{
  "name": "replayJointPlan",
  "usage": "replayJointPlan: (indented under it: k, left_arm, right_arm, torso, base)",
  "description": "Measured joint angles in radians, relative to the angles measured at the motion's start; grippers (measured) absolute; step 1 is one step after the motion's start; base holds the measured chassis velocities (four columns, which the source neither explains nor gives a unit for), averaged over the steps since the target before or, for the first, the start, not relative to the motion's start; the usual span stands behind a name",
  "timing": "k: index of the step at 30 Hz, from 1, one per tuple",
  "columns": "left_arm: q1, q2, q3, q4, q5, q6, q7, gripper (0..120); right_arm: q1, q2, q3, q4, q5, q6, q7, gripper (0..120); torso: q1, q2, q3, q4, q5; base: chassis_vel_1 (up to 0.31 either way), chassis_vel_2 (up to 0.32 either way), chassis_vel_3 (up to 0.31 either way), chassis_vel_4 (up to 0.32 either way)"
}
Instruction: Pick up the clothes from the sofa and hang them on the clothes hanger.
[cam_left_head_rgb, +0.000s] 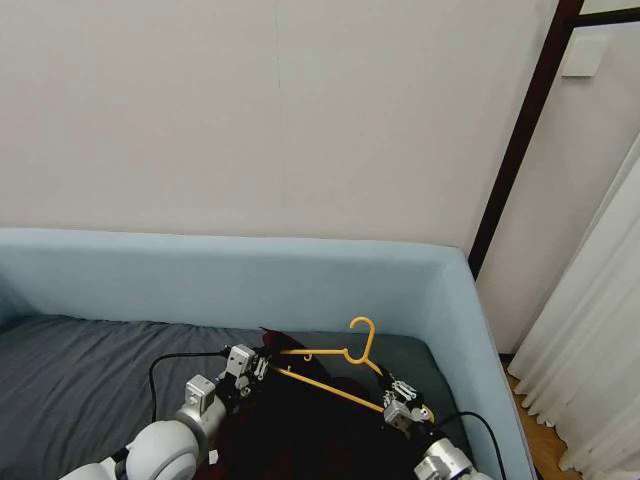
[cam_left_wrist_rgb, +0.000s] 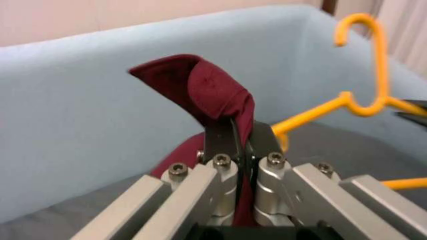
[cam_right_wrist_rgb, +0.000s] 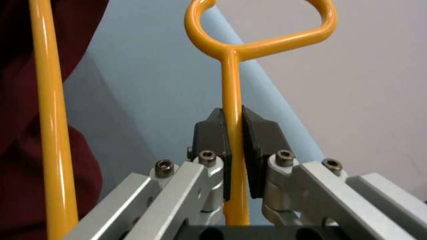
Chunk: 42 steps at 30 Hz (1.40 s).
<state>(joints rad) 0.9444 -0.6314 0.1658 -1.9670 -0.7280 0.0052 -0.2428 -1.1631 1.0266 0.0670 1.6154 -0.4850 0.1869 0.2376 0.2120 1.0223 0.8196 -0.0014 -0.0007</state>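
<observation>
Pale wall (cam_left_head_rgb: 300, 120) stands bare behind a light-blue sofa (cam_left_head_rgb: 250, 268), whose back and right arm box in a dark grey seat (cam_left_head_rgb: 70, 370). On the left gripper (cam_left_wrist_rgb: 233, 131), the black fingers (cam_left_wrist_rgb: 217, 137) are pressed together on a fold of the dark red garment (cam_left_wrist_rgb: 207, 85). The fold peaks above the fingertips, and the rest hangs away below them to a dark heap on the seat between the arms. On the right gripper (cam_right_wrist_rgb: 233, 130), the fingers (cam_right_wrist_rgb: 261, 135) are clamped on a thin rod of the yellow hanger (cam_right_wrist_rgb: 230, 75), just under the rounded loop at its end. A second hanger bar runs alongside, next to the garment. In the head view the hanger spans the gap between the two grippers, tilted with its right end lower and its hook pointing up toward the sofa back. Whether its left end touches the left gripper cannot be told. A narrow strip of seat separates the right gripper from the sofa's right arm. Beyond that arm stand a dark door frame (cam_left_head_rgb: 520, 150) and a white curtain (cam_left_head_rgb: 590, 380). Left of the left gripper the seat lies open, crossed by a looping black cable (cam_left_head_rgb: 160, 362).
</observation>
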Motion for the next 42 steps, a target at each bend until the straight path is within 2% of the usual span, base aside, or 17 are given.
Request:
replayJointPlan:
  k: [7,13,18,26,35,42]
  left_arm:
    - [-0.023,-0.002,0.062,-0.025,0.001,0.009,-0.004,0]
    - [-0.062,-0.037,0.113,0.016,0.013,0.008,-0.009,0]
    - [-0.084,-0.05,0.112,0.026,0.009,0.008,-0.014,0]
    - [-0.099,-0.03,0.093,0.03,-0.01,0.006,-0.013,0]
    - [-0.194,-0.062,0.202,0.034,-0.018,0.026,-0.006,0]
    - [-0.21,-0.062,0.244,0.035,-0.016,0.025,-0.003,0]
  right_arm:
    - [0.017,0.021,-0.017,0.016,0.001,-0.024,0.004,5]
    - [0.024,0.041,-0.037,0.041,-0.031,-0.029,-0.004,5]
    - [0.014,0.039,-0.036,0.028,-0.043,-0.021,-0.008,5]
    - [0.02,0.029,-0.031,0.027,-0.037,-0.022,-0.009,5]
    - [0.082,0.046,-0.08,0.007,-0.019,-0.064,-0.017,5]
    - [0.088,0.052,-0.082,0.0,-0.032,-0.058,-0.017,5]
  torso:
    - [0.0,0.0,0.0,0.0,-0.0002]
    - [0.0,0.0,0.0,0.0001,-0.0002]
    - [0.0,0.0,0.0,-0.0001,0.0]
    - [0.0,0.0,0.0,0.0001,-0.0001]
    - [0.0,0.0,0.0,-0.0001,0.0]
    - [0.0,0.0,0.0,0.0,0.0]
  base:
    - [0.0,0.0,0.0,0.0]
    - [0.0,0.0,0.0,0.0]
    - [0.0,0.0,0.0,0.0]
    - [0.0,0.0,0.0,0.0]
    - [0.0,0.0,0.0,0.0]
    - [0.0,0.0,0.0,0.0]
